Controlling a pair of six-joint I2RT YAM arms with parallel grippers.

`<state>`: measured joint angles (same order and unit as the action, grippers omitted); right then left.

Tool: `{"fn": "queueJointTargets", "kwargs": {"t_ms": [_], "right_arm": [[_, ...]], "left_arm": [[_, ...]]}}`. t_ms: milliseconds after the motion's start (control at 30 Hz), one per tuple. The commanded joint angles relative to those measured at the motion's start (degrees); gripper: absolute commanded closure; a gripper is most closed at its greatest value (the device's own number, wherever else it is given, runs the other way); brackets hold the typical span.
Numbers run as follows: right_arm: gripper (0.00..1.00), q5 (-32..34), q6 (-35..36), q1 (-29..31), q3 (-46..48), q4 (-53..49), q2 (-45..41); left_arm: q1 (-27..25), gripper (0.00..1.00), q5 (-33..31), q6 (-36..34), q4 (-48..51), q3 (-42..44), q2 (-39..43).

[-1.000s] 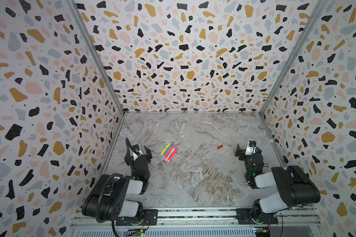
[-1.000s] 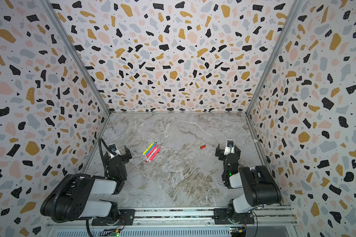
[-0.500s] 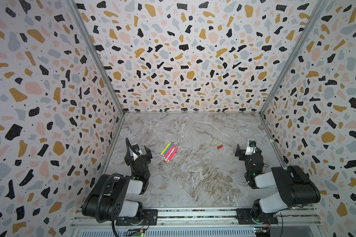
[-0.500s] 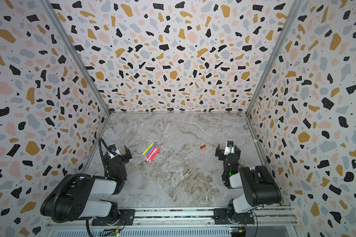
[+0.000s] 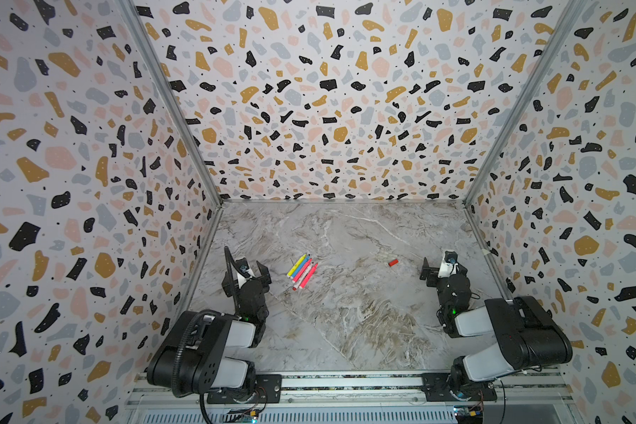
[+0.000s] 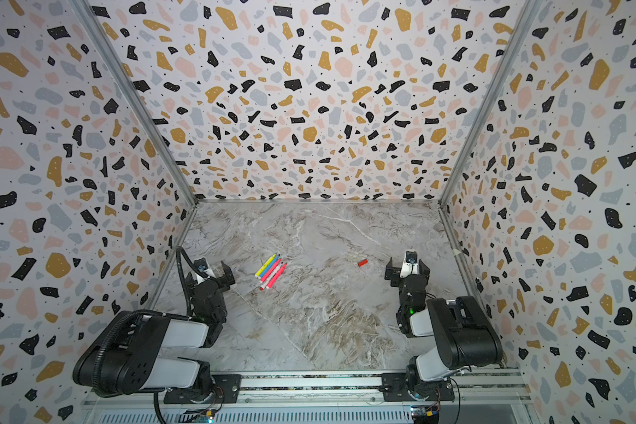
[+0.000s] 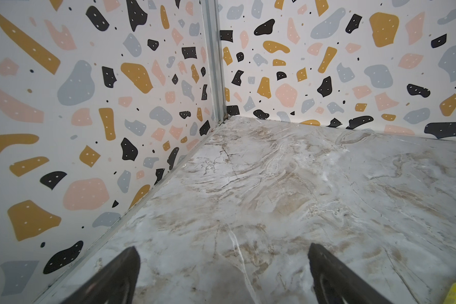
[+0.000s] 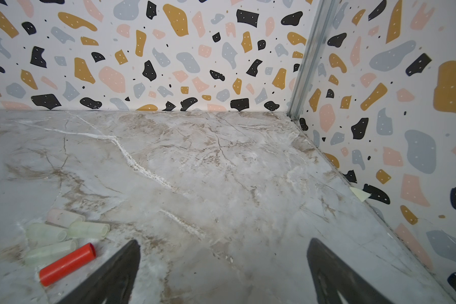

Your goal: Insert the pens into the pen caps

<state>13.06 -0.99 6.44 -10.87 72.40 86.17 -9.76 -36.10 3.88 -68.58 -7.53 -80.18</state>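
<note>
Pens [image 5: 302, 271] are lying bunched side by side on the marble table [image 5: 346, 330], sitting at three o'clock from my left gripper [image 5: 246, 272] in both top views. I am holding both sets of jaws spread wide, gripping nothing. At nine o'clock from my right gripper [image 5: 444, 268] a red cap [image 5: 393, 262] is lying, with pale translucent caps [image 8: 63, 231] showing just beside it in the right wrist view.

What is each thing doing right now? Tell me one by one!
Pens: lying flat, side by side, untouched.
Red cap: lying on its side, no pen in it, apart from the pens.
Pale caps: four, lying beside the red cap.
Left end effector: open, holding nothing.
Right end effector: open, holding nothing.
</note>
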Motion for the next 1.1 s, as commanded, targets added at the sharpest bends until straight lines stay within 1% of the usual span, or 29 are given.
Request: {"fn": "queueJointTargets", "kwargs": {"t_ms": [0,100,167,200,233,267,300,367,400,433,467,500,533,567,633,667,733,767,833,900,933,1000,1067], "right_arm": [[0.01,-0.14,-0.58,-0.09,-0.31,0.09,-0.94],[0.01,-0.1,-0.54,-0.02,-0.25,0.15,-1.07],[0.01,-0.71,0.06,-0.08,0.13,1.19,-1.56],[0.01,-1.55,0.75,0.25,0.08,0.18,-3.47],[0.01,-1.37,1.95,1.28,-0.46,-3.91,-7.31],[0.01,0.12,3.52,3.04,-1.4,-8.95,-12.3],[0.01,0.64,4.28,4.25,-1.79,-12.06,-16.59],[0.01,-2.95,3.96,5.36,-3.48,-18.5,-25.83],[0.01,-4.57,3.23,5.56,-5.04,-22.26,-29.29],[0.01,-5.84,0.58,5.68,-7.2,-26.9,-32.36],[0.01,-4.84,-7.29,5.58,-9.82,-33.14,-34.95],[0.01,-2.27,-17.09,5.5,-12.21,-40.87,-36.8],[0.01,1.59,-28.44,5.43,-14.42,-51.27,-38.65],[0.01,3.36,-36.57,5.01,-15.15,-57.44,-40.34],[0.01,-10.41,-30.17,2.88,-13.5,-53.77,-43.37],[0.01,-10.88,-31.32,3.45,-13.4,-55.08,-44.57],[0.01,-9.38,-31.85,4.56,-13.68,-57.47,-45.7],[0.01,-8.47,-31.38,5.08,-13.91,-58.56,-46.02],[0.01,-10.05,-27.47,5.47,-15.73,-61.31,-45.56],[0.01,-11.43,-26.8,5.56,-19.19,-66.8,-43.34],[0.01,-13.92,-25.4,5.52,-21.73,-70.19,-41.58],[0.01,-19.08,-23.11,5.56,-24.76,-73.9,-38.52],[0.01,-24.78,-21.4,5.6,-26.68,-75.63,-35.96]], "left_arm": [[0.44,0.0,-1.21,0.38,-2.27,-0.91,-0.31],[0.53,0.07,-0.93,0.54,-2.44,-0.5,0.35],[0.32,0.07,-1.93,0.88,-3.01,0.16,1.7],[-0.1,0.07,-1.41,0.49,-1.11,0.0,3.0],[-0.86,0.08,-1.26,-0.14,0.37,-0.29,4.13],[-2.34,0.08,-4.96,-0.54,1.12,-0.86,5.26],[-3.93,0.07,-8.9,-0.7,5.49,-2.4,7.16],[-5.54,0.07,-10.71,-0.84,17.93,-7.65,11.92],[-6.04,0.05,-12.98,1.92,22.3,-9.58,13.39],[-6.2,0.02,-13.41,5.45,26.92,-11.7,15.25],[-6.38,0.0,-12.96,8.81,31.17,-13.48,16.8],[-6.41,0.0,-11.91,12.07,34.53,-14.97,17.84],[-6.39,0.0,-10.31,14.57,37.58,-16.6,18.72],[-6.41,0.0,-10.15,17.66,40.13,-17.92,19.02],[-6.15,0.0,-12.07,26.45,47.82,-21.36,18.92],[-5.65,0.0,-7.8,26.25,52.94,-23.89,18.93],[-5.25,0.0,3.9,23.46,57.59,-26.82,18.76],[-5.32,0.0,8.67,23.45,58.14,-27.24,18.6],[-5.43,0.03,17.66,24.08,60.59,-28.46,17.6],[-6.14,0.07,24.04,24.38,64.24,-30.09,15.64],[-6.86,0.09,27.09,24.12,66.26,-30.88,14.43],[-9.21,0.11,31.92,23.39,68.95,-31.77,12.17],[-12.27,0.11,34.51,22.59,70.62,-32.06,10.36]]}}
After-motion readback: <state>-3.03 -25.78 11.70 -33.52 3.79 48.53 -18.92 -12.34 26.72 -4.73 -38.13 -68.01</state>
